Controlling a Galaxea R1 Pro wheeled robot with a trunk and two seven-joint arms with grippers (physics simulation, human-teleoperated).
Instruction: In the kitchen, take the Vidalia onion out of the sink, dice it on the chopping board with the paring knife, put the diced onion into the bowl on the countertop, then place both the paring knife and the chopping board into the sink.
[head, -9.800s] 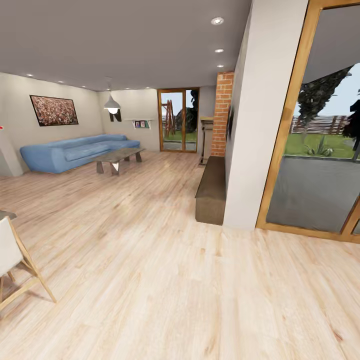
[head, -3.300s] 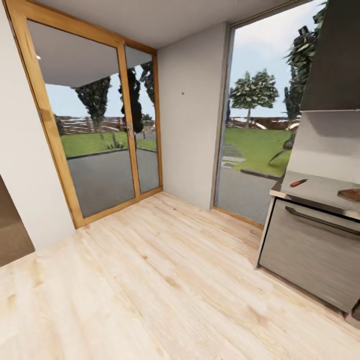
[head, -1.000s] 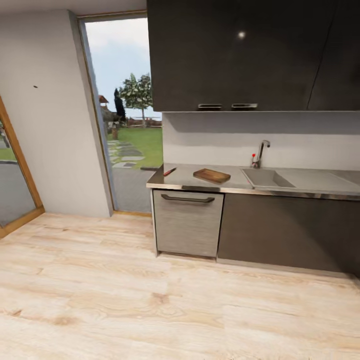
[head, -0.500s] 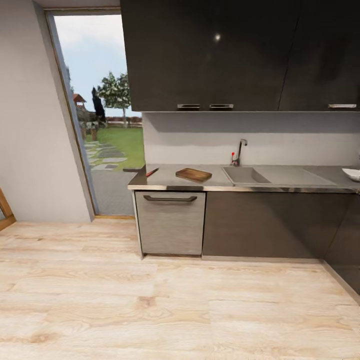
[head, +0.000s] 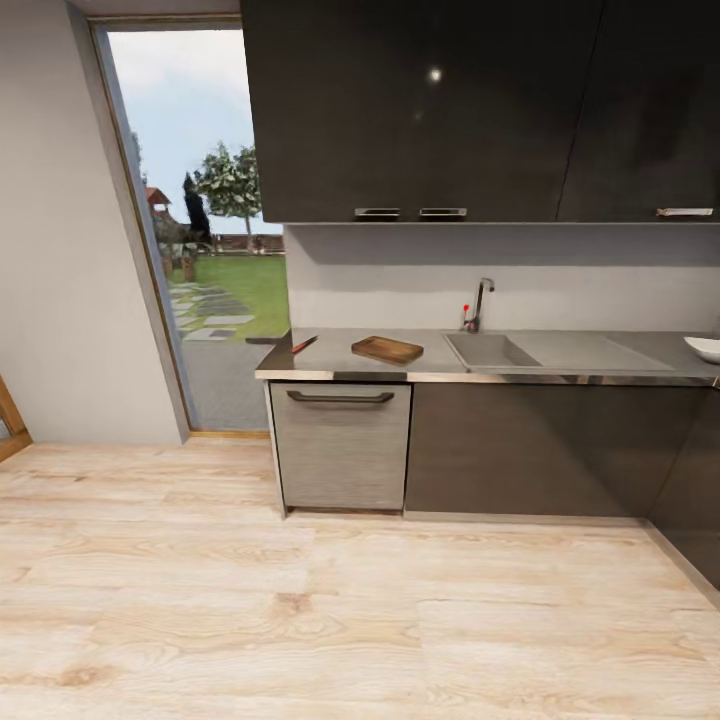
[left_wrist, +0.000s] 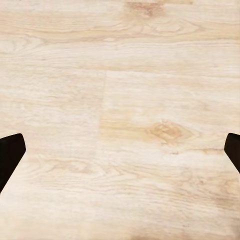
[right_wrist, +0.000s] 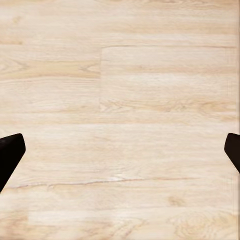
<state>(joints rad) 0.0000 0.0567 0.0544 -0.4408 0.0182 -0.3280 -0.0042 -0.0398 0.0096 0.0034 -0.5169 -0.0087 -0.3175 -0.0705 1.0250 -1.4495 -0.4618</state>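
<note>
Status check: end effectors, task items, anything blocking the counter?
Both end effectors open, over bare wood floor. Paring knife and chopping board on countertop left of sink; bowl far right. Onion not visible. Nothing blocking the approach.

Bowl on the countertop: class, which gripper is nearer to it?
Right, probably. The bowl sits far toward the robot's right on the countertop; the left gripper and right gripper both hang over the wood floor, well short of it.
</note>
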